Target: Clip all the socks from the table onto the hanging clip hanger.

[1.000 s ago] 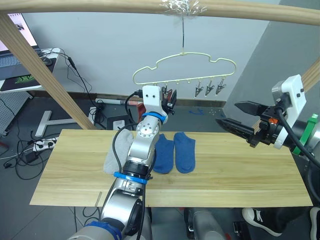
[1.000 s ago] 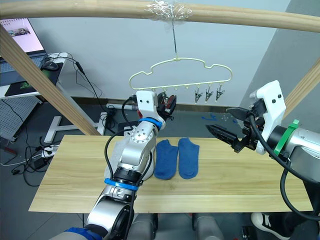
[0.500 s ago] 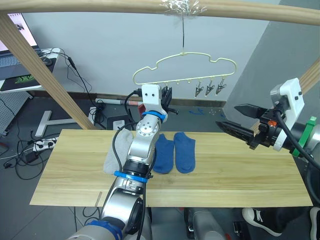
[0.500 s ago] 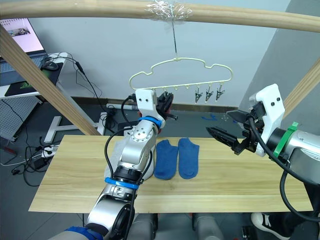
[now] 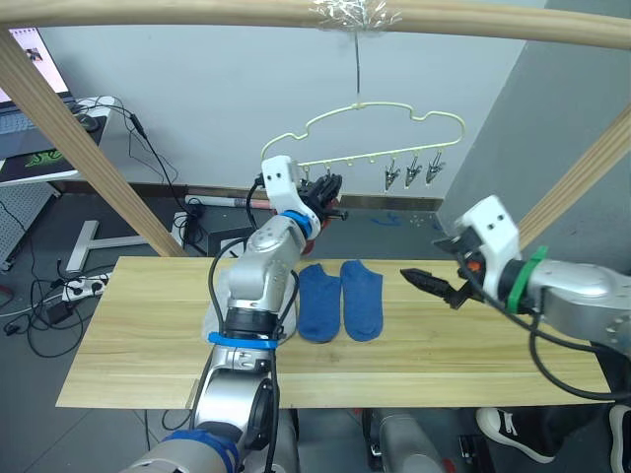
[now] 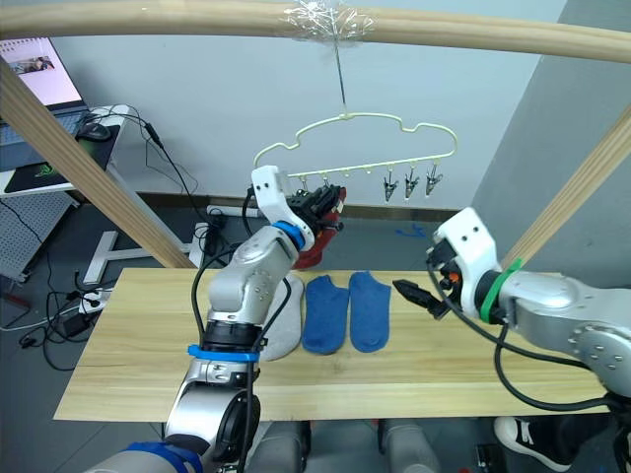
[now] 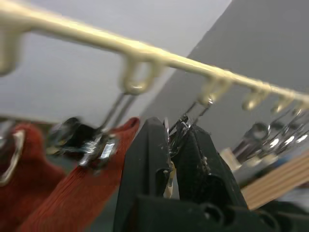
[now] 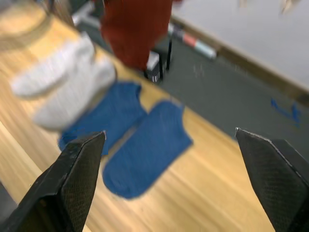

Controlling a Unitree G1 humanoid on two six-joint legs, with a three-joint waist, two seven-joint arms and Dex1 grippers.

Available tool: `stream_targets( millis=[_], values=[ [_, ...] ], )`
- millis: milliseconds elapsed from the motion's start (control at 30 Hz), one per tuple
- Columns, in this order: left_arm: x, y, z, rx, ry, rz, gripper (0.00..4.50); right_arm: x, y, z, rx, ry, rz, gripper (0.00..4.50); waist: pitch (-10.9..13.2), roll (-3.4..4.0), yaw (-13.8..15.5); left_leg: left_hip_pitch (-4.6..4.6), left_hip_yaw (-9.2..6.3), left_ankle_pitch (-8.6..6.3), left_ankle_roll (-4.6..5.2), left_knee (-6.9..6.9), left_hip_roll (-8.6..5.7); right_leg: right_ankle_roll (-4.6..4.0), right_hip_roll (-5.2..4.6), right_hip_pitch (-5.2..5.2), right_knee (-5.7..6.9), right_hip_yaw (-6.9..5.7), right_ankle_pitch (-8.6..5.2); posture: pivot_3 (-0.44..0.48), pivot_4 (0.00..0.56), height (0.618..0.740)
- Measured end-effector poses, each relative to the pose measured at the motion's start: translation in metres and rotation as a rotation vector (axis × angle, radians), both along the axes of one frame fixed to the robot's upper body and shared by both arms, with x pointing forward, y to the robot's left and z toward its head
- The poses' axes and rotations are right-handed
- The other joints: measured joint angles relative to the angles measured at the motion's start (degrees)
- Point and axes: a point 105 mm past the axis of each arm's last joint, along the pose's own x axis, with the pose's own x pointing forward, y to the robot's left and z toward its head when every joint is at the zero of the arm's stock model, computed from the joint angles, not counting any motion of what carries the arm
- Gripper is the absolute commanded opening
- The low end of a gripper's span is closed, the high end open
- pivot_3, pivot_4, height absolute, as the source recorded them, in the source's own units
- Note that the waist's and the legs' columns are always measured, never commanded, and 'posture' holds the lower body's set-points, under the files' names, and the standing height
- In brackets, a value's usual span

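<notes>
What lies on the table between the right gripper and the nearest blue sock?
Only bare table planks lie between the right gripper and the nearer blue sock, as the left eye view shows; the right wrist view shows bare wood too.

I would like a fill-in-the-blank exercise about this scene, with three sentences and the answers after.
1. The two socks lying side by side on the table between the arms are ____ in colour.
2. The left gripper is shut on a metal ____ of the clip hanger.
3. The fingers of the right gripper are ____, holding nothing.

Missing words: blue; clip; open
</notes>
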Motion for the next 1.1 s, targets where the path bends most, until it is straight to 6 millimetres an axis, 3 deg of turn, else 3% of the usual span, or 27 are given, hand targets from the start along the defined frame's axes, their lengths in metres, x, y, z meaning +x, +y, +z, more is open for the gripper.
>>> stream_targets(
  millis=[100,367,733,1100],
  values=[
    [-0.003,0.002,0.001,-0.082,0.070,-0.053,0.23,0.008,0.006,-0.020,-0.048,0.026,0.017,4.50,0.0,0.00,0.0,0.00,-0.01,0.00,0.00,0.01,0.01,0.00,0.00,0.00,-0.02,-0.01,0.00,-0.043,0.212,0.740],
    [-0.011,-0.005,0.012,-0.200,0.140,-0.156,0.23,0.032,0.026,-0.044,-0.068,0.045,0.060,4.50,0.0,0.00,0.0,0.00,-0.03,0.00,0.00,0.04,0.01,-0.05,0.00,0.00,0.00,-0.02,0.03,-0.039,0.209,0.740],
    [-0.009,0.003,0.014,-0.223,0.162,-0.127,0.23,0.058,0.051,-0.090,-0.178,0.119,0.153,4.50,0.0,0.00,0.0,0.00,-0.05,0.00,0.00,0.04,0.00,-0.09,0.01,-0.02,0.02,-0.03,0.05,-0.001,0.201,0.740],
    [-0.013,-0.002,0.017,-0.198,0.146,-0.133,0.23,0.097,0.051,-0.127,-0.329,0.111,0.148,4.50,0.0,0.00,0.3,0.00,-0.05,0.00,-0.02,-0.01,0.01,-0.10,-0.02,-0.02,0.02,-0.06,0.06,0.051,0.204,0.740]
  ],
)
